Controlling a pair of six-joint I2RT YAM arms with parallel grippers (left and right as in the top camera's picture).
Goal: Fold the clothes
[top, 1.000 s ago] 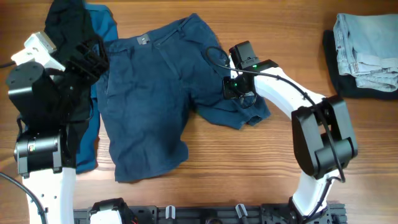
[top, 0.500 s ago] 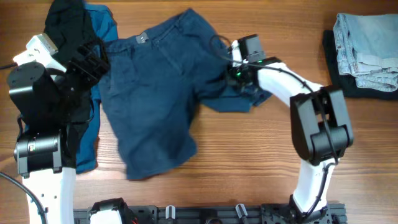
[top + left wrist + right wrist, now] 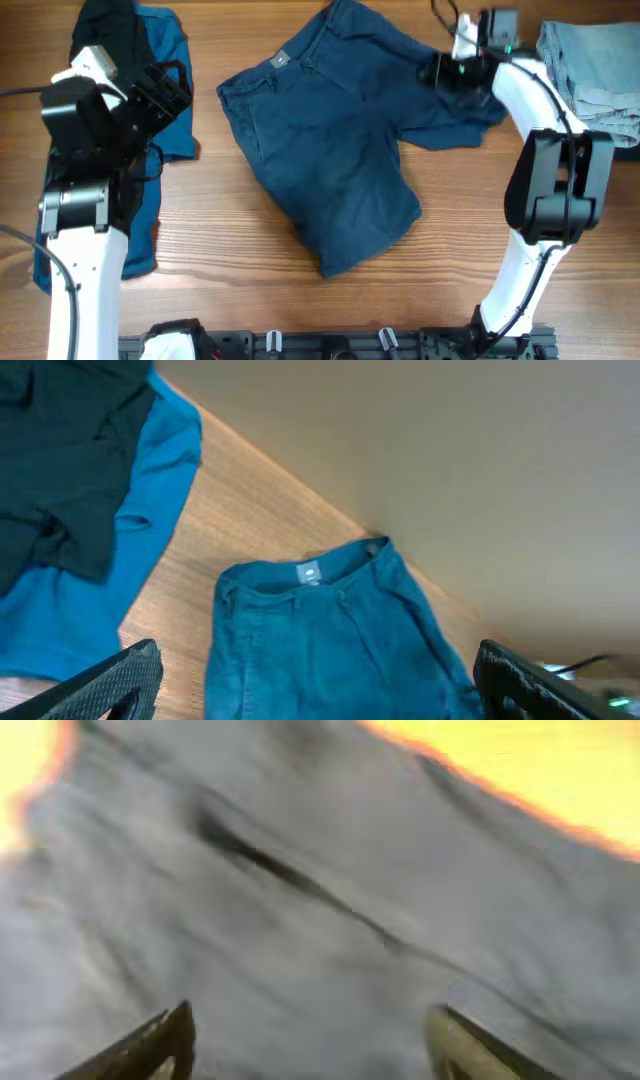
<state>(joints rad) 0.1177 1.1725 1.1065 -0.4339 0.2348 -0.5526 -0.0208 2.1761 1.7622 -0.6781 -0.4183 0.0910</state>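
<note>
The clothes' dark navy shorts (image 3: pixel 340 150) lie spread on the wooden table, waistband toward the upper left and legs toward the lower right. My right gripper (image 3: pixel 445 72) hovers over their upper right edge. In the right wrist view it (image 3: pixel 310 1050) is open, with blurred fabric below and nothing between its fingers. My left gripper (image 3: pixel 168 90) is open at the left, away from the shorts. The left wrist view shows the shorts (image 3: pixel 330 640) ahead between its wide-apart fingers (image 3: pixel 110 680).
A brighter blue garment (image 3: pixel 175 50) with a black one (image 3: pixel 100 25) on top lies at the far left, partly under my left arm. Folded pale denim (image 3: pixel 590 60) sits at the right edge. Bare wood (image 3: pixel 480 230) shows below the shorts.
My right gripper pulled the shorts to the right and toward the table's far side, then opened and let go of the fabric. The left arm shifted slightly.
</note>
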